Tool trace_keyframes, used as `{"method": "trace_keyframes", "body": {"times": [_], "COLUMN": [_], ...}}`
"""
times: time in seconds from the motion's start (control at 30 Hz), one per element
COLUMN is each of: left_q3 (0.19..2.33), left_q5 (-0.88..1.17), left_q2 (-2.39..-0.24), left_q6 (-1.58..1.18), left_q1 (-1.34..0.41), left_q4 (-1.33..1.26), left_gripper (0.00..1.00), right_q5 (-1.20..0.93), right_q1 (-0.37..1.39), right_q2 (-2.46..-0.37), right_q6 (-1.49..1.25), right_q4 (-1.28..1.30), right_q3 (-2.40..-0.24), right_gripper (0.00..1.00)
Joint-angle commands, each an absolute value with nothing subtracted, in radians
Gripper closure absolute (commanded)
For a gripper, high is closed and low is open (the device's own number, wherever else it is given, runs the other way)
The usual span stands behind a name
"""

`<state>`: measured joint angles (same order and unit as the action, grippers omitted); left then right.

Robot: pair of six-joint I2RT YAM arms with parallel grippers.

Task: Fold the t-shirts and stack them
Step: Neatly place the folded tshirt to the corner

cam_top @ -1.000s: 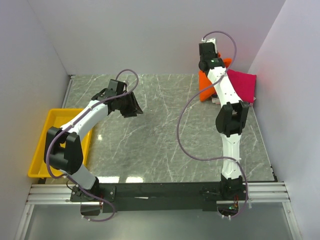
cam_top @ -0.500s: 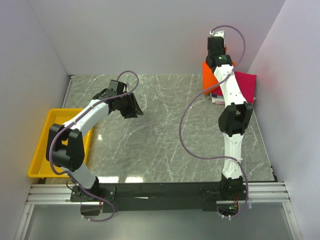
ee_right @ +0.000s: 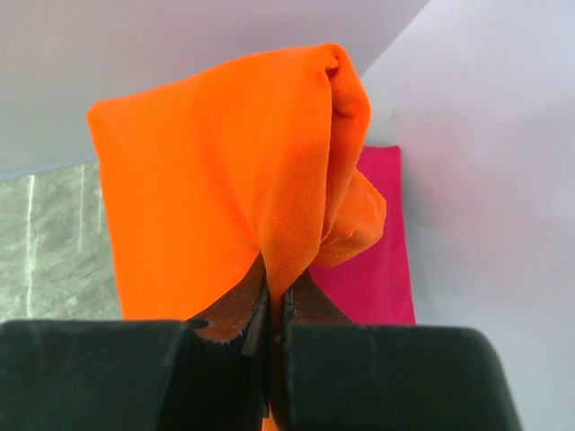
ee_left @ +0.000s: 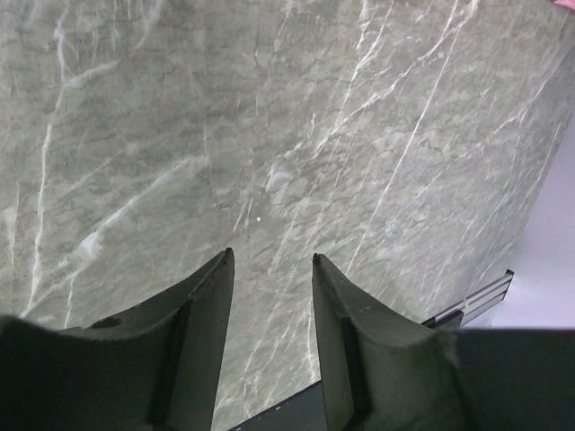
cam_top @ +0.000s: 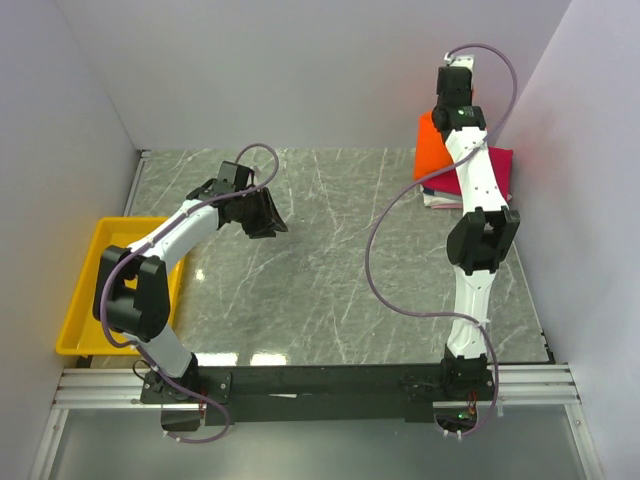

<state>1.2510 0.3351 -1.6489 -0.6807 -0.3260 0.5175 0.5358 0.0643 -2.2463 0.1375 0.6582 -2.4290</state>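
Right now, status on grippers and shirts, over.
Right gripper shut on orange t-shirt, held up off the table. Magenta t-shirt lies in far right corner. Left gripper open, empty, above the table. Nothing in the way.

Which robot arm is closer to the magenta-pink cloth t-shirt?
Right. The right gripper, fingers shut on the bright orange cloth t-shirt, holds it over the magenta-pink cloth t-shirt. The left gripper hangs open over the grey marble table, far off to the left.

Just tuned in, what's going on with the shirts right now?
The right gripper is shut on the orange t-shirt, holding it bunched in the air by the pink t-shirt, which lies flat at the far right corner of the table. The left gripper is open and empty above the table, near the yellow tray.
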Motion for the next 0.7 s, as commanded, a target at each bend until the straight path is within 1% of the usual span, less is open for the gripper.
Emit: {"method": "trace_keyframes", "body": {"times": [0.0, 0.2, 0.23, 0.33, 0.37, 0.4, 0.43, 0.47, 0.5, 0.67], "left_q3": [1.249, 1.246, 1.243, 1.241, 1.239, 1.241, 1.241, 1.239, 1.239, 1.243], "left_q5": [0.357, 0.36, 0.364, 0.376, 0.38, 0.385, 0.387, 0.385, 0.385, 0.387], "left_q2": [-1.649, -1.652, -1.654, -1.657, -1.658, -1.66, -1.66, -1.657, -1.657, -1.641], "left_q6": [-0.667, -0.667, -0.669, -0.67, -0.672, -0.672, -0.672, -0.67, -0.67, -0.672], "left_q1": [-0.324, -0.324, -0.324, -0.325, -0.325, -0.327, -0.327, -0.333, -0.333, -0.337], "left_q4": [0.489, 0.483, 0.483, 0.476, 0.474, 0.474, 0.472, 0.472, 0.471, 0.468], "left_gripper": [0.54, 0.54, 0.54, 0.54, 0.54, 0.54, 0.54, 0.54, 0.54, 0.54], "right_q5": [0.534, 0.54, 0.548, 0.567, 0.569, 0.574, 0.6, 0.579, 0.578, 0.442], "right_q1": [0.032, 0.006, -0.027, -0.057, -0.075, -0.081, -0.087, -0.1, -0.1, -0.078], "right_q2": [-2.134, -2.151, -2.155, -2.155, -2.158, -2.164, -2.174, -2.163, -2.163, -2.008], "right_q6": [0.109, 0.074, 0.065, 0.02, 0.005, -0.042, -0.063, -0.139, -0.14, -0.225], "right_q4": [0.612, 0.624, 0.627, 0.624, 0.626, 0.649, 0.663, 0.699, 0.699, 0.667], "right_q3": [-2.425, -2.35, -2.338, -2.283, -2.273, -2.272, -2.272, -2.252, -2.252, -2.148], "right_gripper": [1.0, 1.0, 1.0, 1.0, 0.96, 0.74, 0.57, 0.13, 0.13, 0.11]}}
